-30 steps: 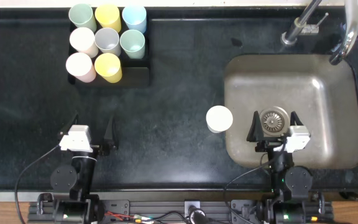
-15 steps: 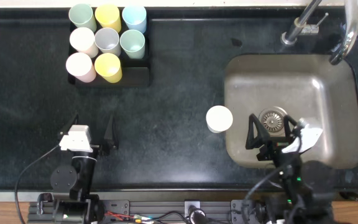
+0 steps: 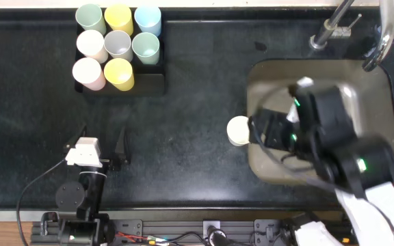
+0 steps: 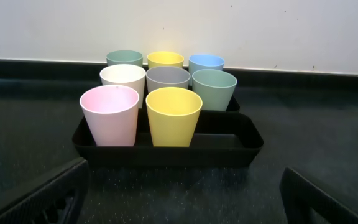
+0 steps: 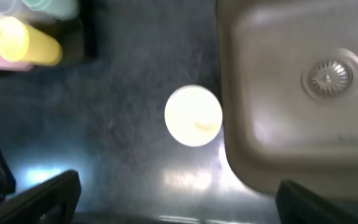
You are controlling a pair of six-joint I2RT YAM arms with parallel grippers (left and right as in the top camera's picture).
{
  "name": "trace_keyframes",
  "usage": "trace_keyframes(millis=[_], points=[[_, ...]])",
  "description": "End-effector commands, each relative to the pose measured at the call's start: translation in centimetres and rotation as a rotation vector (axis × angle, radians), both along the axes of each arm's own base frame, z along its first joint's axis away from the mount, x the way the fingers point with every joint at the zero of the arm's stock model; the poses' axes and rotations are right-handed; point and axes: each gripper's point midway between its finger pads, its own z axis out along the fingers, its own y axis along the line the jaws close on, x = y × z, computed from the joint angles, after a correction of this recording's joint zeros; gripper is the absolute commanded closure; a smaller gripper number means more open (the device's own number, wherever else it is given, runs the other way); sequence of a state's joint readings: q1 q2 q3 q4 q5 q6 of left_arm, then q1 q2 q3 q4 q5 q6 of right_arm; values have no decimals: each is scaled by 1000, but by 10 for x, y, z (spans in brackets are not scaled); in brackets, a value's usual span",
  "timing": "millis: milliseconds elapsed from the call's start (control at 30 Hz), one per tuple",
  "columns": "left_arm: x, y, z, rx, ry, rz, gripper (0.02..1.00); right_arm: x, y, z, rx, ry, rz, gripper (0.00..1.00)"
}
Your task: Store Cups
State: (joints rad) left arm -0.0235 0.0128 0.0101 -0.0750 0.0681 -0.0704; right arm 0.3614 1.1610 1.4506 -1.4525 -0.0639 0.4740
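Right gripper (image 5: 179, 198): spread wide, newly swung up from rest, hanging over lone white cup (image 5: 193, 116), cup just beside sink (image 5: 260, 146). Well beyond: tray (image 3: 150, 83), one slot free. Left gripper (image 4: 182, 196): spread, idle. Pick-up approach apparently begun.

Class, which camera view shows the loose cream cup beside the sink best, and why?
The right wrist view: the cream cup shows whole, from above, beside the sink. In the top view the right arm covers its edge. The left wrist view faces the tray instead.
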Motion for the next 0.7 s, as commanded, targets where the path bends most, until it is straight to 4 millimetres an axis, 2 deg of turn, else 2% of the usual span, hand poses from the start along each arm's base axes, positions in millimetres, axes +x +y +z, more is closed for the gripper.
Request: trace_keyframes(millis=[33,267,367,533,700], points=[[0,0,1,17,-7,-3,18,13,1,-4,-62,75,-2,5],[0,0,1,17,-7,-3,18,25,-16,-33,-180,131,-82,3],[0,0,1,17,-7,-3,20,38,-12,-55,-165,115,-88,3],[0,0,1,17,-7,-3,18,44,-7,-93,-161,116,-59,1],[0,0,1,17,-7,-3,18,53,2,-102,-120,87,-14,3]])
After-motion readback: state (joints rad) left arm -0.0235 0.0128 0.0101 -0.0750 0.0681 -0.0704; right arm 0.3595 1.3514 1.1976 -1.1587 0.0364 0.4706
